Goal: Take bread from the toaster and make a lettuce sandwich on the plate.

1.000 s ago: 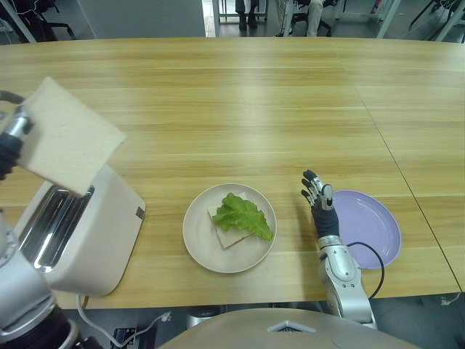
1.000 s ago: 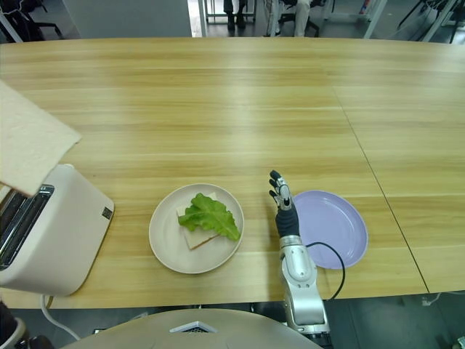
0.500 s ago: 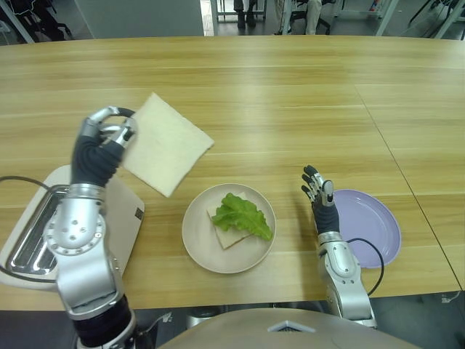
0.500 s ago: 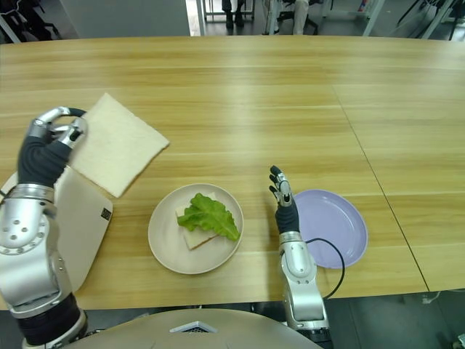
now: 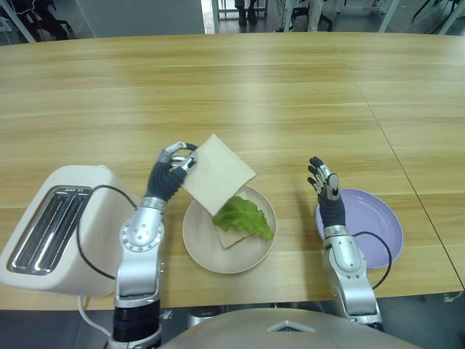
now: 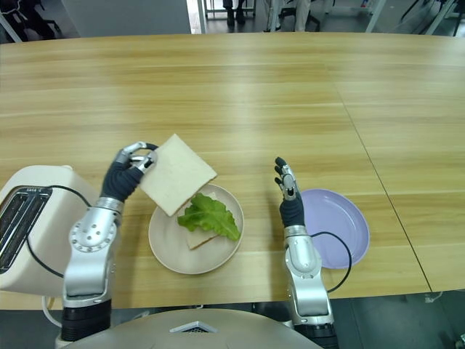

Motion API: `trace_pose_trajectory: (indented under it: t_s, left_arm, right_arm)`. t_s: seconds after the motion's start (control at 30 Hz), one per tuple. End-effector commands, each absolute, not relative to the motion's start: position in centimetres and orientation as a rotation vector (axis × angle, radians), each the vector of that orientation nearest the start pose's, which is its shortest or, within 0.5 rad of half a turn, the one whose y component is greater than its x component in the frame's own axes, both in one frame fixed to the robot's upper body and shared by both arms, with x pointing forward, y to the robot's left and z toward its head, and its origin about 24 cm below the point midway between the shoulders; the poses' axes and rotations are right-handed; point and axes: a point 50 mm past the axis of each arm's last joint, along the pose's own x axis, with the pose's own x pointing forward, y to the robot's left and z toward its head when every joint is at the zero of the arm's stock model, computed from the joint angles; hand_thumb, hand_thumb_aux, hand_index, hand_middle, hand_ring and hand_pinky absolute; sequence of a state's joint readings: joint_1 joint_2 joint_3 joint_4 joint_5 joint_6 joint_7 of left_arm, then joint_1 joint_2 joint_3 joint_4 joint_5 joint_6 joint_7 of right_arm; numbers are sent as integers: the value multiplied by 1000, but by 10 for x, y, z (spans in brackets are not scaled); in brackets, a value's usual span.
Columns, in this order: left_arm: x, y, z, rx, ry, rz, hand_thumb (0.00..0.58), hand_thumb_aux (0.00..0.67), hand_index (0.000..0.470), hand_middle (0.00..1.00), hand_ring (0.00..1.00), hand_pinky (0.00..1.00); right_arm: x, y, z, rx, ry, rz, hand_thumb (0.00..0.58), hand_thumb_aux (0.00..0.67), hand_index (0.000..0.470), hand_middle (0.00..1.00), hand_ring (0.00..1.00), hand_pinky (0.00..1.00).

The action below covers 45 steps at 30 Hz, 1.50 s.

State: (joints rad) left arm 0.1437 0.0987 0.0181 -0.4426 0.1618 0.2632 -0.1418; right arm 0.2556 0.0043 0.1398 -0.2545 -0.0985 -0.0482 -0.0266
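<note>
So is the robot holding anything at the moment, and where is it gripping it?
Its left hand pinches a slice of bread by the slice's left edge, over the beige plate. The right hand is open and holds nothing.

A white bread slice tilts above the beige plate, seemingly just clear of lettuce lying on a lower slice.

No legible text or numbers.

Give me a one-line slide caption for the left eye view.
Left hand holds a bread slice over the lettuce on the beige plate; right hand open beside a purple plate.
</note>
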Motion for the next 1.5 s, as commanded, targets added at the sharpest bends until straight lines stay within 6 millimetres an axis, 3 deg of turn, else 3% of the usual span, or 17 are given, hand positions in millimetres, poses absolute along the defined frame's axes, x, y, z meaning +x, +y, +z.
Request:
trace_pose_trajectory:
  t_s: [0.03, 0.37, 0.53, 0.67, 0.9, 1.03, 1.1, 1.33, 1.5]
  left_arm:
    - [216, 158, 67, 226, 37, -36, 580, 670, 460, 1000, 1000, 1000]
    - [202, 136, 42, 191, 78, -14, 580, 670, 460, 1000, 1000, 1000]
    - [208, 140, 39, 245, 48, -57, 580, 670, 460, 1000, 1000, 1000]
    - [218, 143, 42, 291, 17, -204, 580, 670, 460, 1000, 1000, 1000]
    - [233, 163, 48, 374, -15, -316, 580, 670, 460, 1000, 1000, 1000]
    - [237, 167, 41, 368, 19, -363, 580, 670, 460, 1000, 1000, 1000]
    - [239, 168, 34, 369, 42, -367, 580, 670, 460, 1000, 1000, 1000]
    - [241, 165, 11, 369, 112, -441, 580, 670, 460, 1000, 1000, 1000]
    - [243, 161, 4, 357, 144, -473, 580, 670, 460, 1000, 1000, 1000]
  right_arm:
    - [205, -130, 54, -81, -72, 49, 0, 0, 0, 0, 0, 0]
    - [207, -127, 58, -91, -91, 75, 0, 0, 0, 0, 0, 0]
    - [207, -126, 58, -93, -92, 86, 0, 0, 0, 0, 0, 0]
    - [207, -125, 56, -94, -89, 96, 0, 0, 0, 0, 0, 0]
    - [208, -125, 56, -96, -88, 101, 0, 0, 0, 0, 0, 0]
    - [208, -123, 59, -140, -105, 117, 0, 0, 0, 0, 0, 0]
    - [207, -121, 58, -239, -113, 134, 0, 0, 0, 0, 0, 0]
    - [192, -105, 51, -914, -285, 302, 0, 0, 0, 0, 0, 0]
    - [179, -103, 48, -1203, -409, 379, 0, 0, 0, 0, 0, 0]
